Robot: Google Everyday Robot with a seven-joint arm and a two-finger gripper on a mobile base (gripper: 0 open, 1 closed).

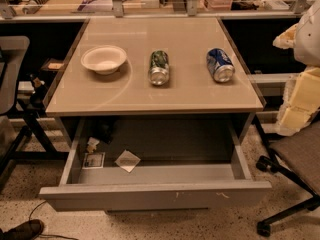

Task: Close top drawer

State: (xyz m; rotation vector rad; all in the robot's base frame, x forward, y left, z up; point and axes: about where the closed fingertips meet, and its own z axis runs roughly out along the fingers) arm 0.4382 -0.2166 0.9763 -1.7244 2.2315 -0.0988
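Note:
The top drawer (155, 196) is a wide, shallow grey metal drawer under the tabletop. It stands pulled far out toward the camera. Its flat front has small white scuffs near the right. Its floor holds a folded paper scrap (127, 160), a small card (94, 160) and a crumpled bit (92, 144) at the left. My right gripper shows at the right edge of this view.
The beige tabletop (190, 96) carries a white bowl (104, 59), a green can (159, 67) and a blue can (220, 64), both on their sides. An office chair (295, 154) stands at the right. A grey-topped table (12, 74) stands at the left.

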